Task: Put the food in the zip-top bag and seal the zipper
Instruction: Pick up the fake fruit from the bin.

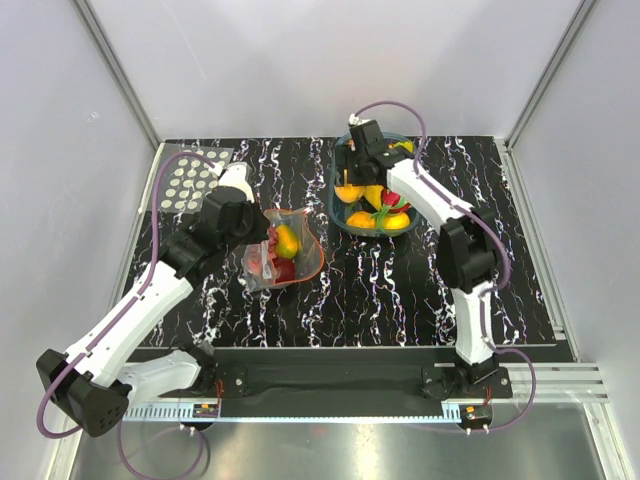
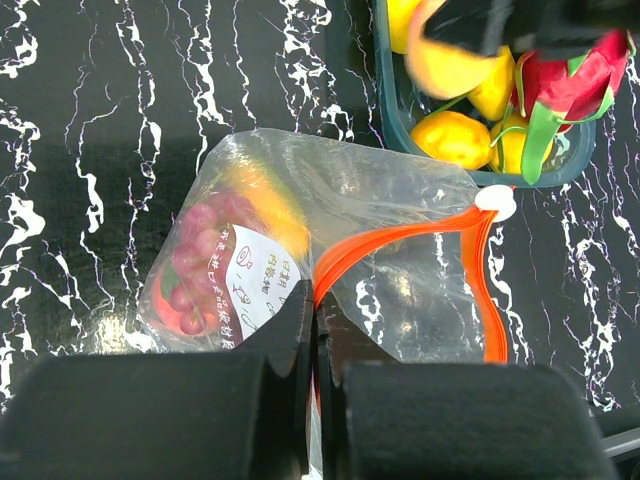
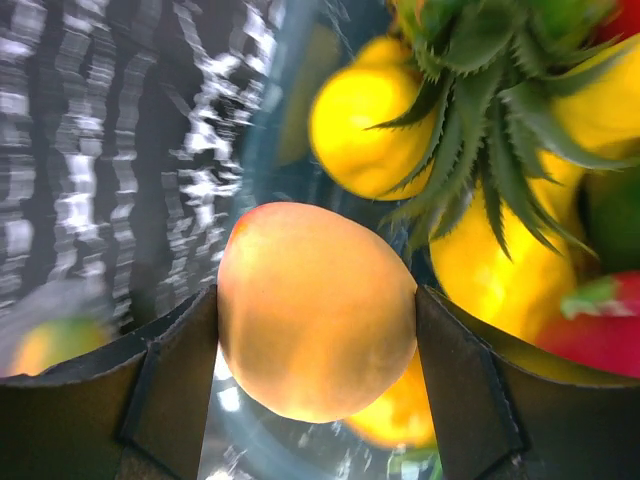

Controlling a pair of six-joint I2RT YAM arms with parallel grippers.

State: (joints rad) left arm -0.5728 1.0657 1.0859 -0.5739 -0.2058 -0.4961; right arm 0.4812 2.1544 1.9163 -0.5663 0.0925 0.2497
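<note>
Right wrist view: round orange fruit (image 3: 315, 315) pinched side-on between the right gripper (image 3: 316, 335) jaws, hanging over the dark teal tray (image 2: 388, 110). Under it, blurred: yellow fruit (image 3: 365, 125), a pineapple (image 3: 480, 130) with green leaves, something red at the frame edge. Zip-top bag (image 2: 380, 200) hangs from the left gripper above the bench (image 1: 400, 290), just left of the tray. Mouth is open, the two runs of the zipper (image 2: 400, 238) spread in a loop, and the white slider (image 2: 495, 200) sits just beside the tray rim. Already in the bag: red grapes (image 2: 195, 260) and a yellow-orange piece (image 2: 265, 195). Left gripper (image 2: 315, 330) jaws are pressed together on the zipper at the mouth's near end. Left arm runs diagonally from its base at near left, wrist high at the bag's left side. Right arm has its elbow raised at right centre, with the forearm angled back-left and the wrist tipped down over the tray. Bench top is black with white marbling. Clear dotted sheet (image 1: 190, 180) at far left corner. White walls (image 1: 300, 60) with aluminium framing around. Metal rail (image 1: 340, 385) carries both bases.
</note>
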